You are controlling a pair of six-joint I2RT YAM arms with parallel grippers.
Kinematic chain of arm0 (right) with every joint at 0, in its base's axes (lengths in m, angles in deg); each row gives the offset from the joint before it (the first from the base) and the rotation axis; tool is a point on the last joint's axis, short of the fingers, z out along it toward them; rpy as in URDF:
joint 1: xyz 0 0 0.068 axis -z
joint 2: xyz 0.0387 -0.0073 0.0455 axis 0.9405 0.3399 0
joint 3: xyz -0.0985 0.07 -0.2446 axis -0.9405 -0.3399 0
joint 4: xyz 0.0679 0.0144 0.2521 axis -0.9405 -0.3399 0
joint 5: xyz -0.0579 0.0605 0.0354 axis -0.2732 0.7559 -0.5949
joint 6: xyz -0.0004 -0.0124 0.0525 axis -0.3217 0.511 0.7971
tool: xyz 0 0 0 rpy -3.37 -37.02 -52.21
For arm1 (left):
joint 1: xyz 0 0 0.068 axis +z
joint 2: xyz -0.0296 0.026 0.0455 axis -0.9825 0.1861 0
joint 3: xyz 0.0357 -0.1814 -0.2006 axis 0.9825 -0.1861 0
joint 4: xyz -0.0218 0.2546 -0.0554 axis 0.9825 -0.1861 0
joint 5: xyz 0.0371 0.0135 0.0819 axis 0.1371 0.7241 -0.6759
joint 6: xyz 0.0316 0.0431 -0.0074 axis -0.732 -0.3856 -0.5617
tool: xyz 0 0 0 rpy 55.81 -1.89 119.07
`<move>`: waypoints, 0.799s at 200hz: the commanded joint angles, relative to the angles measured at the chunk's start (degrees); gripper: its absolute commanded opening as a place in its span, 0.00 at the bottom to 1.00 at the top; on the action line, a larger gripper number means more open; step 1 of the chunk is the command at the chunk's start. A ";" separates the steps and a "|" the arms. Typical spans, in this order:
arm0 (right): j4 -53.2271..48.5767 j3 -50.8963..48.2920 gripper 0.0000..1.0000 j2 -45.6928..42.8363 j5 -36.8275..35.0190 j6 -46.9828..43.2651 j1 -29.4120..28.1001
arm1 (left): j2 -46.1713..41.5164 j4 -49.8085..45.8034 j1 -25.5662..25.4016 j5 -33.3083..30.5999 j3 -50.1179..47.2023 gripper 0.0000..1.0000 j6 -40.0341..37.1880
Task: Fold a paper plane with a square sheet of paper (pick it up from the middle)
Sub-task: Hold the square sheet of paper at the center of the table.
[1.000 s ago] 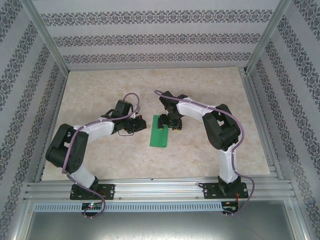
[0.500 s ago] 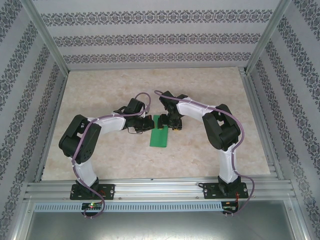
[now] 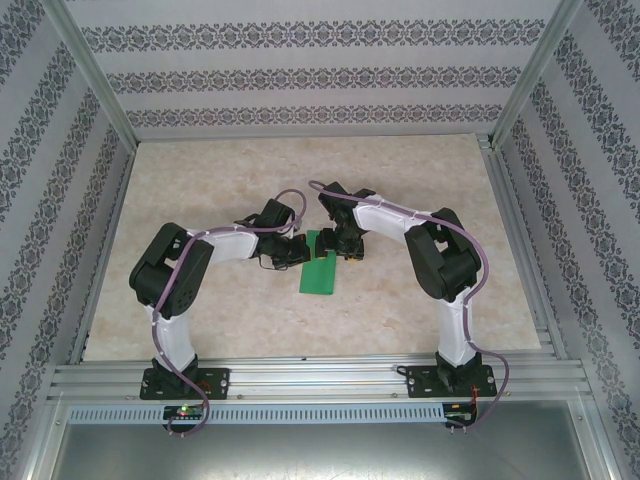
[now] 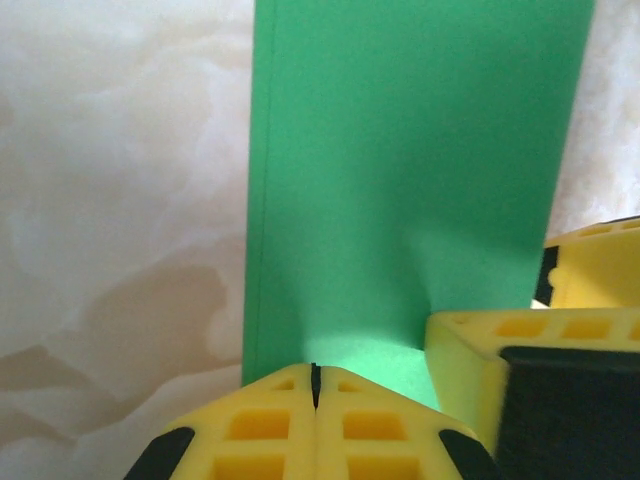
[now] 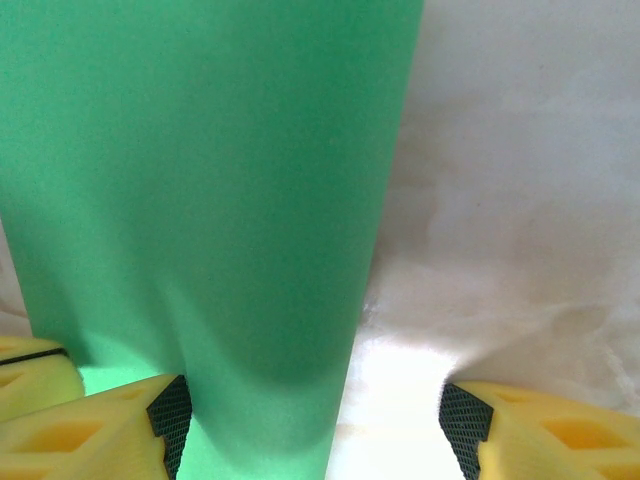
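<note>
The worktop [image 3: 420, 170] is a pale, marbled beige slab. Wallpapered walls [image 3: 300, 75] with bands of dark ornament close it in on three sides, and slanting metal posts [image 3: 92, 75] stand at the far corners. A metal rail [image 3: 320, 378] runs along the near edge and carries both arm bases. The left arm [image 3: 170, 275] and the right arm [image 3: 440, 250] bend inward toward the middle.

The paper [image 3: 320, 272] lies flat near the middle of the worktop. It is a bright green strip folded long and narrow, its long sides running from far to near. Both wrists crowd its far end, and that end shows between them from above.

In the left wrist view the left fingers [image 4: 270, 430] are pressed together, with only a thin seam between the yellow pads. They sit over the paper [image 4: 410, 170] near its left long edge, and no paper shows between them. Just beside them, on the strip's edge, is one of the right fingers [image 4: 490, 340].

In the right wrist view the right fingers [image 5: 90, 435] stand wide apart and hold nothing. One is over the paper [image 5: 200, 170] and the other over bare worktop, with the strip's long edge between them.
</note>
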 commanded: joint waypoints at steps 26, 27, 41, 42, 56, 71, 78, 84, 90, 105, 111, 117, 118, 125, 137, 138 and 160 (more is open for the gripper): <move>-1.51 -3.05 0.73 4.20 -5.67 0.46 0.55 | 1.49 -3.80 -1.19 -3.12 0.38 0.00 -0.26; -1.47 -3.04 0.73 4.17 -5.63 0.46 0.56 | 1.50 -3.84 -1.19 -3.15 0.32 0.00 -0.27; -1.23 -2.89 0.73 3.68 -5.56 0.62 0.61 | 1.57 -4.01 -1.19 -3.45 -0.21 0.00 -0.65; -1.24 -2.88 0.73 3.65 -5.53 0.63 0.59 | 1.58 -4.04 -1.24 -3.44 -0.24 0.00 -0.69; -0.72 -2.63 0.74 2.63 -5.43 0.42 0.67 | 1.68 -3.64 -1.26 -3.18 -0.82 0.00 -0.60; -1.26 -1.46 0.75 1.35 -5.69 -0.15 0.87 | 1.66 -2.82 -1.28 -2.42 -1.43 0.00 -0.29; -1.60 -0.84 0.75 0.63 -5.89 -0.32 1.05 | 1.54 -2.72 -1.32 -2.07 -1.61 0.00 -0.23; -1.62 -0.53 0.76 0.01 -5.65 -0.56 1.31 | 1.52 -2.60 -1.41 -2.01 -1.76 0.00 -0.28; -1.47 -0.34 0.76 -0.67 -5.26 -0.72 1.59 | 1.46 -2.52 -1.46 -1.90 -1.89 0.00 -0.26; -0.84 -0.27 0.76 -2.21 -4.13 -1.01 2.21 | 1.13 -2.36 -1.62 -1.80 -1.98 0.00 -0.24; -0.04 -0.58 0.77 -3.17 -3.66 -1.11 2.36 | 1.00 -2.40 -1.66 -1.83 -1.96 0.00 -0.24; 0.78 -1.02 0.78 -3.94 -3.13 -0.97 2.57 | 0.94 -2.45 -1.67 -1.81 -1.97 0.00 -0.20; 0.95 -1.11 0.78 -4.12 -3.04 -0.91 2.57 | 0.87 -2.47 -1.65 -1.83 -1.95 0.00 -0.20; 2.01 -1.68 0.78 -4.93 -2.05 -0.85 2.87 | 0.76 -2.47 -1.72 -1.78 -2.01 0.00 -0.17; 4.02 -2.96 0.77 -5.75 0.54 -0.67 3.43 | 0.59 -2.31 -1.82 -1.71 -2.00 0.00 -0.02; 4.20 -3.04 0.77 -5.77 0.78 -0.68 3.45 | 0.57 -2.31 -1.81 -1.74 -2.01 0.00 -0.02; 6.64 -4.34 0.72 -5.35 4.49 -0.11 3.64 | 0.13 -1.99 -1.85 -1.46 -2.00 0.00 -0.05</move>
